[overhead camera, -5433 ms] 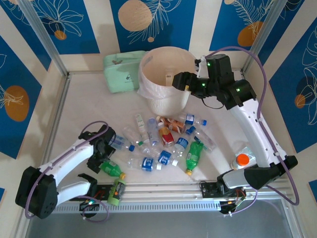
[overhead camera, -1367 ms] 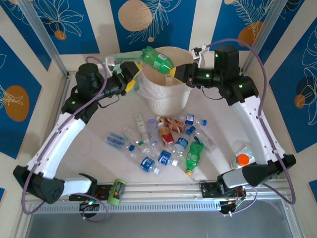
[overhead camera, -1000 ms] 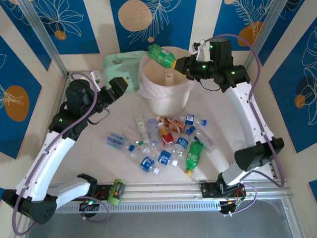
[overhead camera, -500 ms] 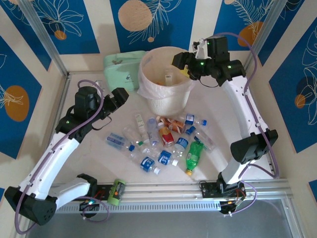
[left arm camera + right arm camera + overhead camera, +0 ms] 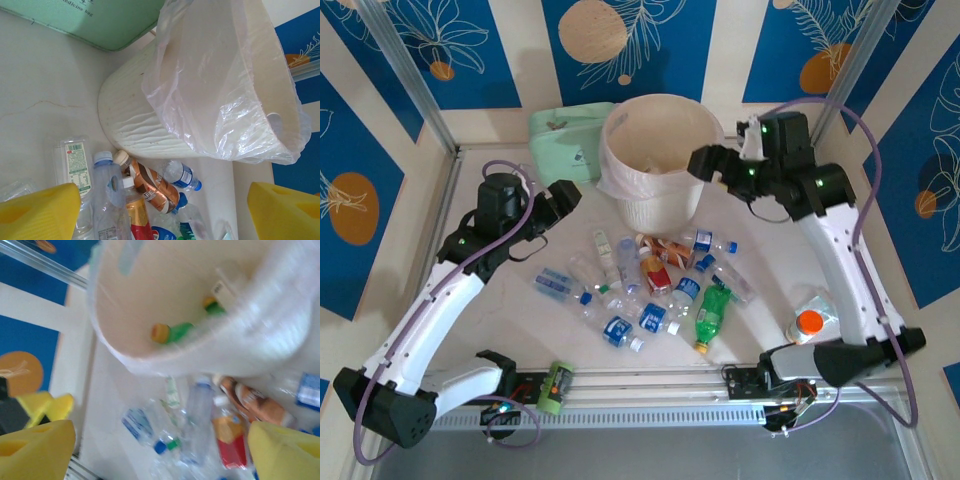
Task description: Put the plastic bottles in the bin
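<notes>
— Two claws, and both with nothing in them? Start from the top view.
— Yes. From above, the left claw [image 5: 565, 195] hangs over the table [image 5: 760, 250] beside the bin [image 5: 660, 205], and the right claw [image 5: 705, 163] is just beside the rim on the other side. Both stand wide open and hold nothing. The bottles [image 5: 655, 285] lie in a tight heap in front of the bin. A bottle with an orange cap [image 5: 808, 322] stands apart, near the right arm.
— What can go wrong there?
— I think the right arm could bump the rim and shift the bin, because it is so near. If both arms go to the same heap, they may meet.
— The left wrist view?
— Its yellow fingers [image 5: 40, 210] are far apart with nothing between them. The plastic bag [image 5: 225, 100] hangs loose over the bin's side, so a finger could catch in it and pull it. Below, the bottles touch or overlap. A grab may pinch two, or squeeze one out, as they are round and smooth.
— And the right wrist view?
— It is blurred. The fingers [image 5: 35, 447] are spread and empty. Two green bottles [image 5: 172, 332], it seems, lie inside the bin. The lone bottle may be awkward to reach, I judge.
</notes>
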